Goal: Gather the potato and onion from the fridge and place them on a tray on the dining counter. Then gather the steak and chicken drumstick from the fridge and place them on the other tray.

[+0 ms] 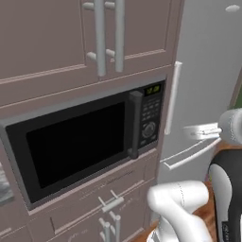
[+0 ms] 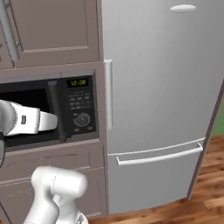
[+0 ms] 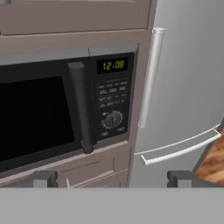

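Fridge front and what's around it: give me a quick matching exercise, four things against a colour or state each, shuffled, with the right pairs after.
Things:
1. fridge
2. microwave
3. gripper
4. floor

Colour or state:
A. black, with a lit green clock
B. open, holding nothing
C. brown wood planks
D. brushed silver-grey, door shut

Pairs: 1-D, 2-A, 3-B, 4-C
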Controlling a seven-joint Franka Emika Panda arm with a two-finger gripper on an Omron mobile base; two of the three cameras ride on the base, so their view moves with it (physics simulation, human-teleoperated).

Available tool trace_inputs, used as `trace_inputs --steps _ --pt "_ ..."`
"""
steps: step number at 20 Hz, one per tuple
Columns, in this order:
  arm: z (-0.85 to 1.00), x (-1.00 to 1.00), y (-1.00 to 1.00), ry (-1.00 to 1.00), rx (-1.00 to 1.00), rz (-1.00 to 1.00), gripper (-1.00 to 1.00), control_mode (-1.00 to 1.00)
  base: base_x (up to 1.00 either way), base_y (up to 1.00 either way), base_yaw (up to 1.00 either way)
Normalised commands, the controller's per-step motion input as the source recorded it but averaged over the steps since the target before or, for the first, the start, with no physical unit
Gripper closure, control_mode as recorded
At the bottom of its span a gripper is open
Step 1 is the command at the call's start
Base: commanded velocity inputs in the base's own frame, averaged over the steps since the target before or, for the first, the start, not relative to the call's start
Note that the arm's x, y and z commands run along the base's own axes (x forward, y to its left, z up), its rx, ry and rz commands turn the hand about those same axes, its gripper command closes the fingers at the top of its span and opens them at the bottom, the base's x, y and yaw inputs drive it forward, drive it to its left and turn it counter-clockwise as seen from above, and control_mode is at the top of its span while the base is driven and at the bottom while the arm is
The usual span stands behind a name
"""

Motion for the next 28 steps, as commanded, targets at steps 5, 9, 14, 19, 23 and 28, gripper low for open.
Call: trace_inputs --steps 5,9,14,19,23,28 --pt "0.00 0.00 0.00 0.00 0.00 0.00 -1.00 1.00 0.33 -0.03 0.00" --pt "0.00 0.00 0.00 0.00 0.00 0.00 -1.00 1.00 0.30 0.02 -0.13" --pt "0.00 0.00 0.00 0.00 0.00 0.00 -1.00 1.00 0.21 0.31 -0.23" --pt "0.00 0.00 0.00 0.00 0.00 0.00 -1.00 1.00 0.30 0.33 -0.11" --pt "0.00 0.00 0.00 0.00 0.00 0.00 -1.00 1.00 0.04 0.46 -0.15" --pt "0.00 0.00 0.00 0.00 0.00 0.00 -1.00 1.00 0.00 0.21 -0.18"
